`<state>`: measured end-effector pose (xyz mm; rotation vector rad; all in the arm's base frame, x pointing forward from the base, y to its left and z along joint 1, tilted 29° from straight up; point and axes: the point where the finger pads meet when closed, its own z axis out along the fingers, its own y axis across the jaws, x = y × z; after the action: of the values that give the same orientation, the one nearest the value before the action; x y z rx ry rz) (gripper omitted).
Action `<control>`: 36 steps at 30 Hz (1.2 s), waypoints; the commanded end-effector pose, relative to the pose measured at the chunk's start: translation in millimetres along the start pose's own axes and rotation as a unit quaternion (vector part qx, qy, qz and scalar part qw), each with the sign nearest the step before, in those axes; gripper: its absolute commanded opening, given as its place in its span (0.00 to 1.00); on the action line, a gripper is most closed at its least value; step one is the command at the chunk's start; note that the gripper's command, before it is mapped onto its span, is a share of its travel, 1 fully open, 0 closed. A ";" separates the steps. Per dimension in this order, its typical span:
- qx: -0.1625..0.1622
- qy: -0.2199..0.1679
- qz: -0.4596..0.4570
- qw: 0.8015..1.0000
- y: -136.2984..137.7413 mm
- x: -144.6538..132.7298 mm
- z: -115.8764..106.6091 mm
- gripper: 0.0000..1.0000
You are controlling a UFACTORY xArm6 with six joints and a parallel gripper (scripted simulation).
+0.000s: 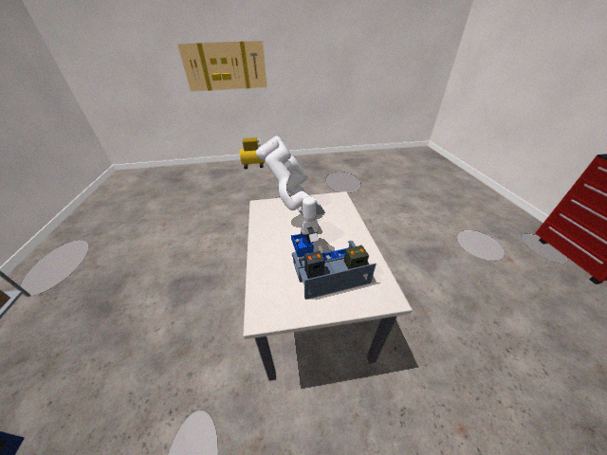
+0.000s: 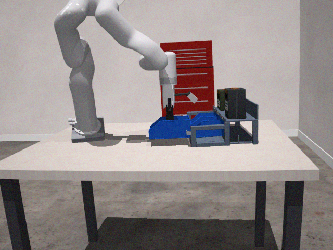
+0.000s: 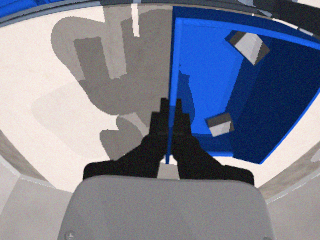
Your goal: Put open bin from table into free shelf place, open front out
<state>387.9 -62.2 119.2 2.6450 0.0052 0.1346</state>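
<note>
- Your pincer (image 3: pixel 168 135) is pinched nearly shut on the thin side wall of the bin (image 2: pixel 168 129).
- The bin hangs a little above the desk (image 2: pixel 161 161), just in front of the shelf (image 2: pixel 209 128), rear end toward it.
- It looks stiff and light, but two loose parts (image 3: pixel 220 124) inside can slide, so keep it level.
- A one-wall grip will probably let it twist.

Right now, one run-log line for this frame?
phase: carrying bin to shelf | fingers: shut on wall of blue bin | bin: at front of shelf, not yet in | parts: in bin
</note>
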 end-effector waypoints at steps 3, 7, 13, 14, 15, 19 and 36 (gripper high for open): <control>0.000 0.002 0.000 1.000 0.2 1.7 -1.2 0.00; 0.000 0.002 0.000 1.000 0.4 -1.9 -1.2 0.00; 0.000 0.002 0.000 1.000 0.4 -2.8 -1.1 0.00; 0.000 0.002 0.000 1.000 0.4 -2.8 -1.1 0.00; 0.000 0.002 0.000 1.000 0.4 -2.8 -1.1 0.00; 0.000 0.002 0.000 1.000 0.4 -2.8 -1.1 0.00; 0.000 0.002 0.000 1.000 0.6 -5.1 -1.1 0.00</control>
<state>381.5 -62.8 118.8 2.6450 0.0052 0.1349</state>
